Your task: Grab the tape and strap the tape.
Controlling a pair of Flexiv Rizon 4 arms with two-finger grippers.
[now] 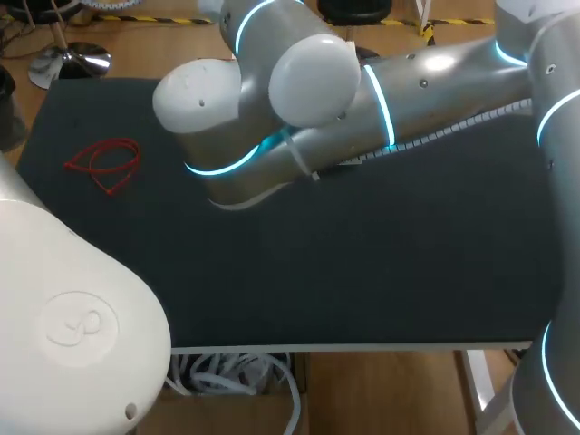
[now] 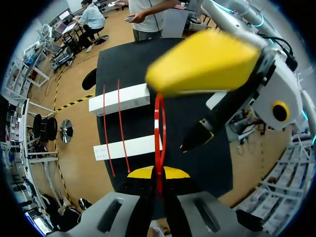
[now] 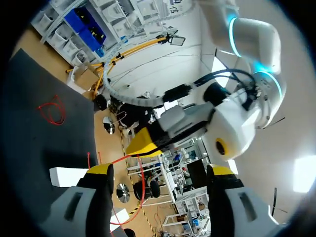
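The red band [image 2: 159, 133] stands up in a thin loop. The left gripper [image 2: 158, 180] pinches its bottom end, fingers pressed together on it. The right gripper [image 3: 162, 172] is spread wide, with the loop between its fingers. A second band [image 1: 104, 163] lies loose on the black bench [image 1: 362, 272], well apart from both.
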